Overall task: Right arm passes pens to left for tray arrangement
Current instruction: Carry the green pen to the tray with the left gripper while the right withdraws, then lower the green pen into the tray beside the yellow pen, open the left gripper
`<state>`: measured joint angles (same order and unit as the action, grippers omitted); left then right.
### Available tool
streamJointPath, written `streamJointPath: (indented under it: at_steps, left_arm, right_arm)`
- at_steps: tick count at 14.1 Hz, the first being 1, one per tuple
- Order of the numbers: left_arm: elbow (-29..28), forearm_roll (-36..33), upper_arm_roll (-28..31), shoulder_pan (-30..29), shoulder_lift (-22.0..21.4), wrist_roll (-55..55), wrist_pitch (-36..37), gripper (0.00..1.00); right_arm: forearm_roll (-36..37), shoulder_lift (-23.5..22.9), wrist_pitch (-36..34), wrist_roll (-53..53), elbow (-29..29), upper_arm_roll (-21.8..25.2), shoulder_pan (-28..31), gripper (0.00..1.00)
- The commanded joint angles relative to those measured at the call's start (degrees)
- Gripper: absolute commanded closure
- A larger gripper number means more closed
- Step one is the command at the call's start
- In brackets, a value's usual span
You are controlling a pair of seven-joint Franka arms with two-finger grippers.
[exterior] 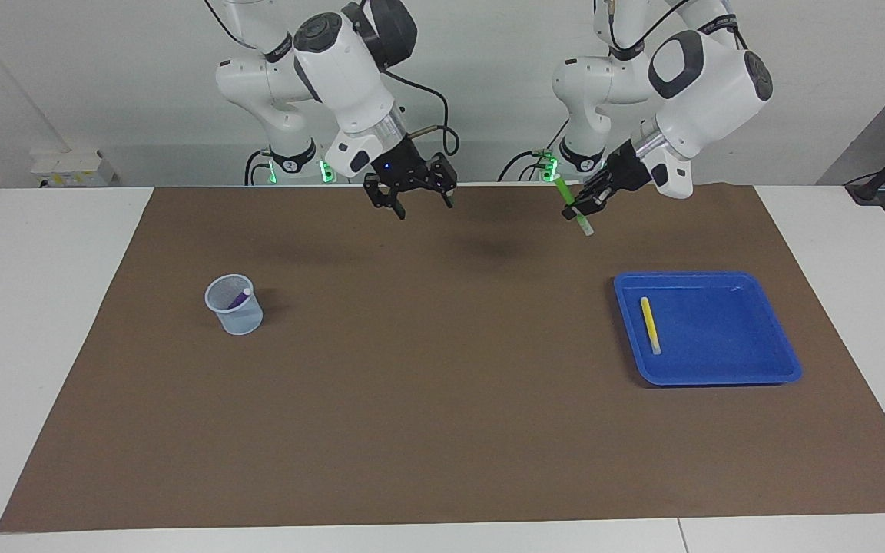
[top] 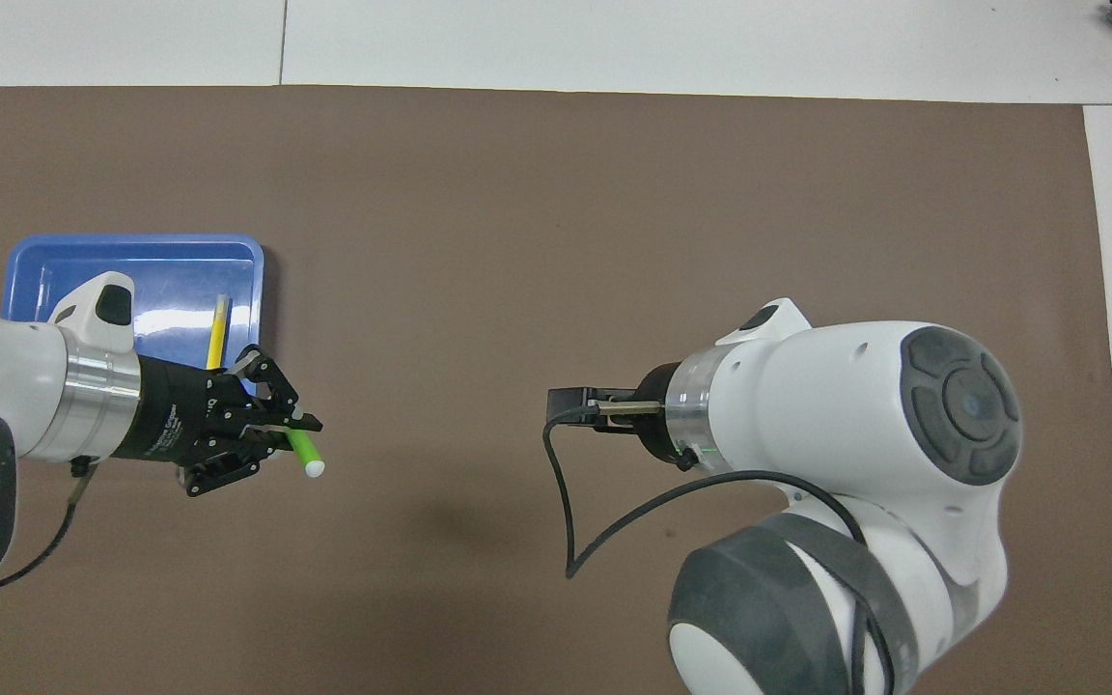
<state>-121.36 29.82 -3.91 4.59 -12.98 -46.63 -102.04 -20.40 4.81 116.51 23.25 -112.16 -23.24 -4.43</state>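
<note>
The left gripper is clamped tight on the green pen, holding it in the air over the brown mat near the blue tray — the pen tilts, its pale end pointing down toward the mat and its green end sticking up above the fingers. In the overhead view the same pen juts out past the fingertips, whitish tip outward, over bare mat just beside the tray's corner. The right gripper hangs over the mat near the middle of the robots' edge, fingers spread wide with nothing between them — well apart from the left one. The yellow pen lies flat in the tray. The purple pen stands leaning in the small pale mesh cup toward the right arm's end of the table.
</note>
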Motion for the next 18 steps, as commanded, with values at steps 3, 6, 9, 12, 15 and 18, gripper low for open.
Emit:
streamJointPath:
  at_steps: [3, 6, 9, 12, 15, 18]
  left_arm:
    - [1.03, -12.57, -0.4, -6.68, -0.47, 25.31, 3.77, 1.0]
    - [1.03, -19.96, -0.4, -10.03, 0.05, 39.82, 2.64, 1.0]
    - [0.95, -25.5, -0.4, -13.19, 1.72, 51.0, -0.61, 1.0]
    - [0.95, -29.37, -0.4, -14.34, 5.14, 56.02, -4.39, 1.0]
    - [0.77, -29.74, -0.4, -15.31, 8.75, 57.26, -8.69, 1.0]
    - [0.51, -29.74, -0.4, -15.75, 11.56, 57.88, -12.56, 1.0]
  right_arm:
    - [9.41, 2.22, -6.64, -12.75, -1.31, -0.4, 6.78, 0.0]
    - [12.38, 2.22, -6.47, -23.66, -3.67, -0.4, 12.14, 0.0]
    - [16.69, 1.7, -3.76, -32.01, -7.27, -0.4, 16.36, 0.0]
    - [18.46, 1.44, -2.86, -38.62, -8.52, -0.4, 20.41, 0.01]
    - [20.83, 0.3, -2.51, -39.42, -8.95, -0.4, 21.65, 0.08]
    - [21.45, -1.9, -0.67, -40.56, -9.04, -0.4, 22.79, 0.09]
